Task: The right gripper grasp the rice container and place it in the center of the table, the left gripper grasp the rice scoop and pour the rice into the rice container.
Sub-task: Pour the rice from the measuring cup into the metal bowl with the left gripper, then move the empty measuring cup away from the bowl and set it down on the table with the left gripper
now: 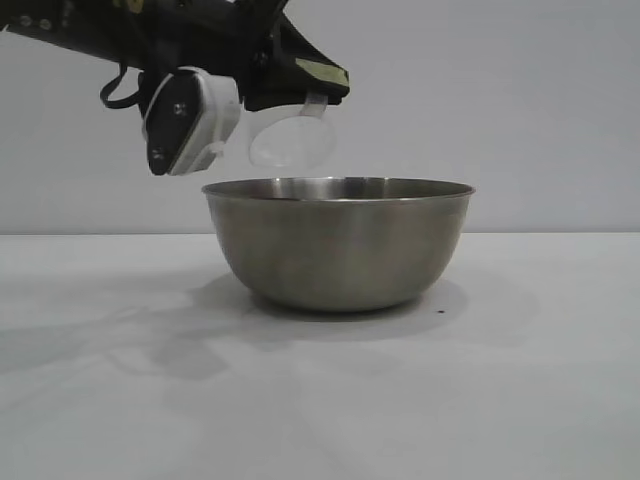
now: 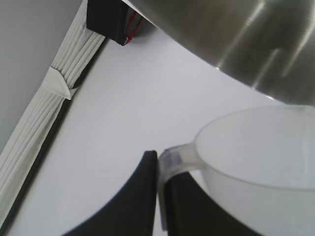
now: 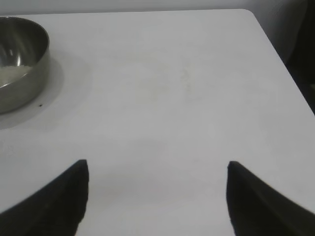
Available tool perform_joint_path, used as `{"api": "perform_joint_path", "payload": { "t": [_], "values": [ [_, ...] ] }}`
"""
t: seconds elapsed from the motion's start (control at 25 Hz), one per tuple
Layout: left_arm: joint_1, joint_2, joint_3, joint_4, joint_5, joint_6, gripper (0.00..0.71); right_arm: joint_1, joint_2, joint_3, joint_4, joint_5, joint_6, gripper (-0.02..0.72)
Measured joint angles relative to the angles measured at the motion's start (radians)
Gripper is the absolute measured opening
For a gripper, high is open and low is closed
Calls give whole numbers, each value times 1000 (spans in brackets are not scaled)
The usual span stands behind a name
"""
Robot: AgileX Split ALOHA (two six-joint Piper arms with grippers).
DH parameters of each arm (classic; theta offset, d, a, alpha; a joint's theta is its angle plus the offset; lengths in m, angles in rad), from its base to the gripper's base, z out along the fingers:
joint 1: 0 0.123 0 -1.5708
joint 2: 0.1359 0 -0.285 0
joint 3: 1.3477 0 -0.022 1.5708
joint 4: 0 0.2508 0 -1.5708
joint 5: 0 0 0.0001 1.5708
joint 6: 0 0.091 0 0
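Note:
The rice container (image 1: 338,243), a large steel bowl, stands on the white table (image 1: 320,400) near the middle. My left gripper (image 1: 310,85) hangs above its left rim, shut on the handle of the rice scoop (image 1: 290,140), a translucent cup tipped on its side over the bowl. In the left wrist view the gripper (image 2: 160,169) pinches the scoop's handle, with the scoop (image 2: 261,157) beside the bowl's wall (image 2: 246,39). My right gripper (image 3: 156,167) is open and empty over bare table, away from the bowl (image 3: 19,64). Pale rice (image 3: 12,73) lies inside the bowl.
The table's far edge and right corner (image 3: 246,12) show in the right wrist view. A white ribbed strip (image 2: 44,113) runs along the table's edge in the left wrist view. A small dark speck (image 1: 441,309) lies by the bowl.

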Motion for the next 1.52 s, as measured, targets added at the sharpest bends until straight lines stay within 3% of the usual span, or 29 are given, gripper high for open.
{"api": "perform_joint_path", "payload": {
  "t": [0.32, 0.52, 0.76, 0.92, 1.16, 1.52],
  "values": [
    [0, 0, 0, -315, -162, -699, 0, 0, 0, 0, 0, 0, 0, 515],
    [-1, 0, 32, -579, -179, -1046, 0, 0, 0, 0, 0, 0, 0, 515],
    [-1, 12, 38, -1021, -179, -1338, 0, 0, 0, 0, 0, 0, 0, 515],
    [-1, 15, 38, -1246, -133, -1413, 0, 0, 0, 0, 0, 0, 0, 515],
    [-1, 61, 49, -1328, -51, -1488, 0, 0, 0, 0, 0, 0, 0, 515],
    [-1, 128, 197, -1288, -171, -1636, 0, 0, 0, 0, 0, 0, 0, 515]
  ]
}}
